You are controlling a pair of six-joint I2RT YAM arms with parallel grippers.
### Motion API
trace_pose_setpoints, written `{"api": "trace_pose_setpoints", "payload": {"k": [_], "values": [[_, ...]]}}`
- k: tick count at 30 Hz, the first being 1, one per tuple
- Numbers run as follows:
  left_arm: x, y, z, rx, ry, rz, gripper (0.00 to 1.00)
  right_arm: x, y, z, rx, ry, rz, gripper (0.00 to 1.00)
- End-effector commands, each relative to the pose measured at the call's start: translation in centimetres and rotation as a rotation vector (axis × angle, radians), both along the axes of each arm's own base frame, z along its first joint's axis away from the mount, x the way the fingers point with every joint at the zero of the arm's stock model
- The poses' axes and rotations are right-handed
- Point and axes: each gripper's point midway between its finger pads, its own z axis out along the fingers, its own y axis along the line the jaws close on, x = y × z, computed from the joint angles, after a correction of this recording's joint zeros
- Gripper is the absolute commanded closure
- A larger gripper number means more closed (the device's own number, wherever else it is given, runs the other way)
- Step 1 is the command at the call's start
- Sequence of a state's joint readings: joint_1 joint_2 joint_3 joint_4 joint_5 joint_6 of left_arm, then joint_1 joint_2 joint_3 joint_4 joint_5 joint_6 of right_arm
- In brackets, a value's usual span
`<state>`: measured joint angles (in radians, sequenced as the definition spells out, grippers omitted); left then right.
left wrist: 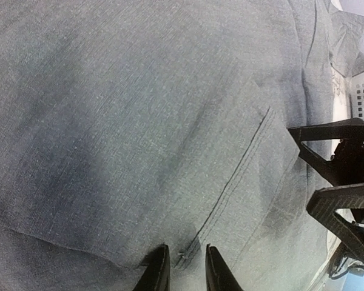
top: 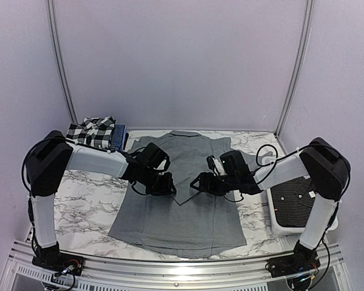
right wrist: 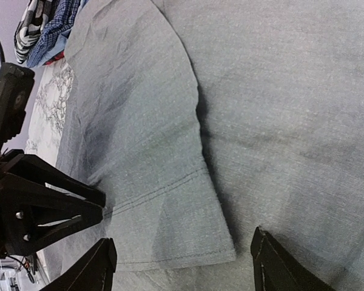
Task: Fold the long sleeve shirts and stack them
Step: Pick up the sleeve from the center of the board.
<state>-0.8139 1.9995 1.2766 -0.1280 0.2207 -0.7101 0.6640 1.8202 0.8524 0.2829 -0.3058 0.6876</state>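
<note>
A plain grey long sleeve shirt lies spread flat on the marble table, with one sleeve folded across its chest. My left gripper is down on that sleeve near the cuff. In the left wrist view its fingers stand close together, closing on the stitched seam of the sleeve. My right gripper faces it from the right and is open. In the right wrist view its fingertips straddle the sleeve's cuff end without touching it. A black-and-white checked shirt lies folded on a blue one at the back left.
A white slatted basket stands at the table's right edge, under the right arm. The two grippers are only a few centimetres apart; the right one's fingers show in the left wrist view. White walls close in the back and sides.
</note>
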Motion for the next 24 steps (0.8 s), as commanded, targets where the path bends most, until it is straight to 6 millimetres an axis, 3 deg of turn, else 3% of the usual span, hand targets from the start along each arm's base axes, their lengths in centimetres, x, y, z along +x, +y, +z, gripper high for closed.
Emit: {"api": "trace_pose_setpoints", "payload": {"k": [1,6,12,24], "values": [[-0.4,-0.1,-1.7,0.019,0.006,-0.015,0.8,0.3,2.1,1.6,0.045,-0.038,0.042,0.28],[-0.6,0.1,-2.2,0.019,0.016,-0.006,0.81,-0.3,2.8,0.8,0.057,-0.003,0.059,0.29],[-0.8,0.4,-2.7,0.022,0.021,-0.002,0.82,-1.4,3.4,1.8,0.116,0.027,0.059,0.31],[-0.8,0.3,-2.3,0.004,0.016,0.004,0.82,-2.5,4.6,0.8,0.157,0.092,0.06,0.48]]}}
